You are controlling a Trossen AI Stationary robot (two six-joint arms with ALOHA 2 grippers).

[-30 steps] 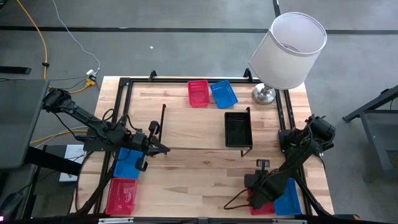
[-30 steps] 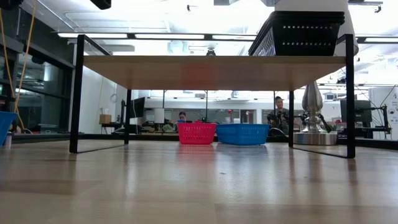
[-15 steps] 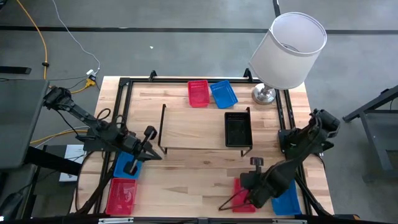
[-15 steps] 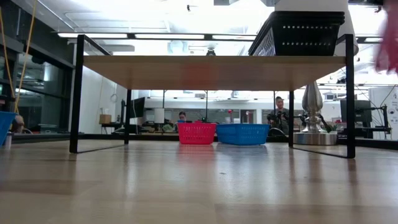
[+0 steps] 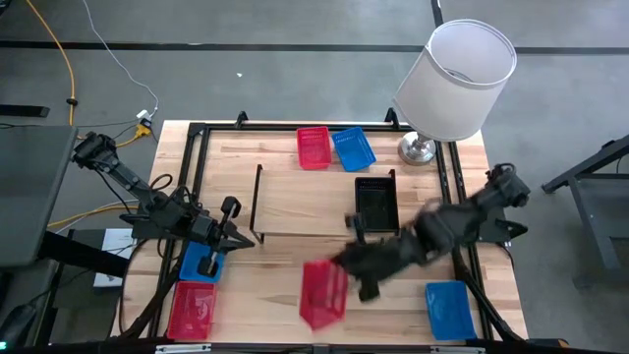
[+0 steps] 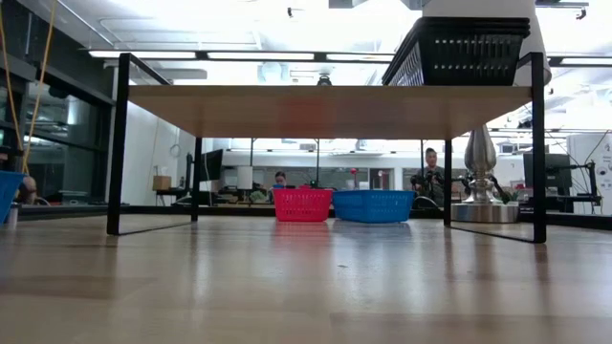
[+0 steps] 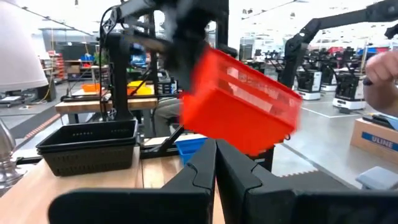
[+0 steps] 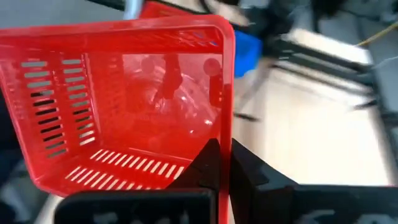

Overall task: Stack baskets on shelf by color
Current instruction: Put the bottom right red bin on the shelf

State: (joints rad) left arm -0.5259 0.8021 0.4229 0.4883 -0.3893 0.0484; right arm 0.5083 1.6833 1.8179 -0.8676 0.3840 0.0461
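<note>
My right gripper [image 5: 346, 265] is shut on a red basket [image 5: 322, 292] [image 7: 244, 111], held in the air over the table's near middle, in front of the shelf [image 5: 305, 206]. A stack of black baskets [image 5: 376, 204] rests on the shelf's right end. A red basket [image 5: 313, 147] and a blue basket [image 5: 353, 147] stand on the table beyond the shelf. A blue basket [image 5: 447, 307] lies near right; a blue [image 5: 201, 261] and a red one [image 5: 192, 310] lie near left. My left gripper [image 7: 216, 165] waits shut by the shelf's near left corner. My right gripper pinches one side wall of the red basket at its rim [image 8: 226, 127], one finger [image 8: 208, 163] inside the basket and one outside. The fingers come slanting down from the table's right side. The basket is lifted clear of the table and hangs tilted.
A lamp with a white shade [image 5: 457, 79] and a metal foot [image 5: 417, 149] stands at the table's far right corner. Bare shelf top lies left of the black baskets. People [image 6: 427, 170] sit in the room beyond the table.
My right gripper has lifted the red basket off the table beside the near-right blue basket and carried it up and toward the table's left, tipping as it rose. The basket now hangs clear and tilted in front of the shelf; the blue basket stayed.
</note>
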